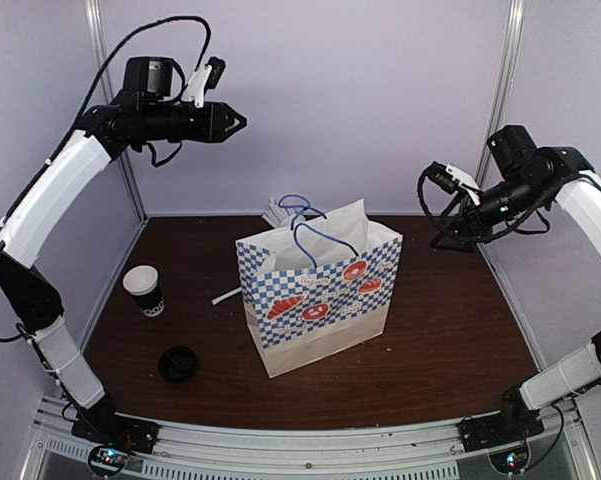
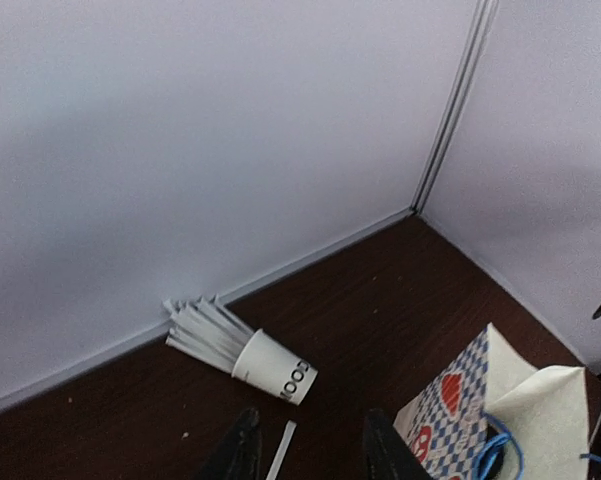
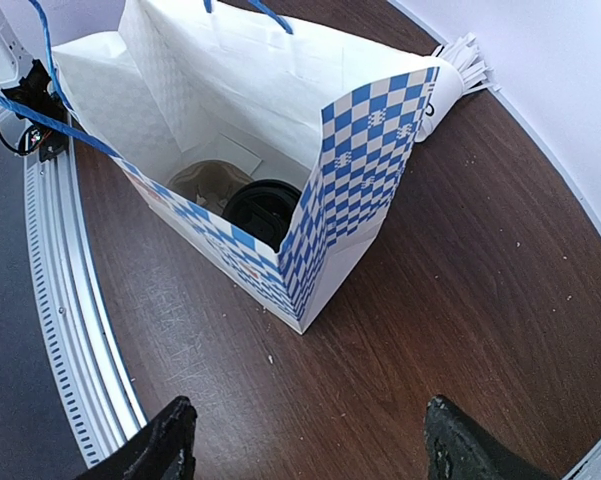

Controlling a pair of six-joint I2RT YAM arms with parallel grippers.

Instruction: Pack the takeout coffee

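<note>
The takeout coffee (image 3: 265,207) stands inside the blue-and-white checkered paper bag (image 1: 320,290). Only its black lid shows, looking down into the bag (image 3: 365,160) in the right wrist view. Its lettered side is hidden. A brownish item (image 3: 202,180) lies beside it in the bag. My left gripper (image 1: 240,122) is held high at the back left, open and empty; it also shows in the left wrist view (image 2: 315,452). My right gripper (image 1: 432,205) hangs above and to the right of the bag, open wide and empty, with its fingers spread in the right wrist view (image 3: 305,450).
A lidless black cup with a white rim (image 1: 143,290) stands left of the bag. A loose black lid (image 1: 178,363) lies near the front left. A white cup of white straws (image 2: 270,367) lies tipped over by the back wall. One loose straw (image 1: 226,296) lies on the table.
</note>
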